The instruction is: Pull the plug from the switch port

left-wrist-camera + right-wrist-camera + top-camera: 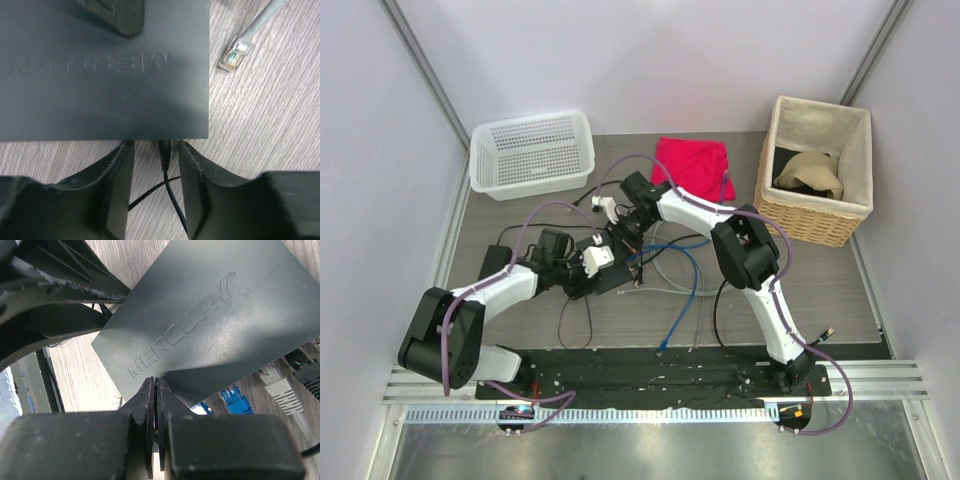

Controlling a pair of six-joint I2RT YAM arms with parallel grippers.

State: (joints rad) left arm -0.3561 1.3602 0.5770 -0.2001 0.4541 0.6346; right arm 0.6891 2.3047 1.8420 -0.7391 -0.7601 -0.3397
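Left gripper (pixel 156 147) stands partly open, my fingers (pixel 117 190) flanking the plug (pixel 164 152) at the switch (pixel 100 100) edge, gaps either side. Right gripper (pixel 155 385), closed, rests on the switch top.

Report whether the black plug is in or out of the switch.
In: the plug runs straight into the switch edge, between the parted left fingers.

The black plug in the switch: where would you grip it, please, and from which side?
Pinch the plug by its short barrel just outside the switch, coming from the cable side: it sticks straight out, its sides free.
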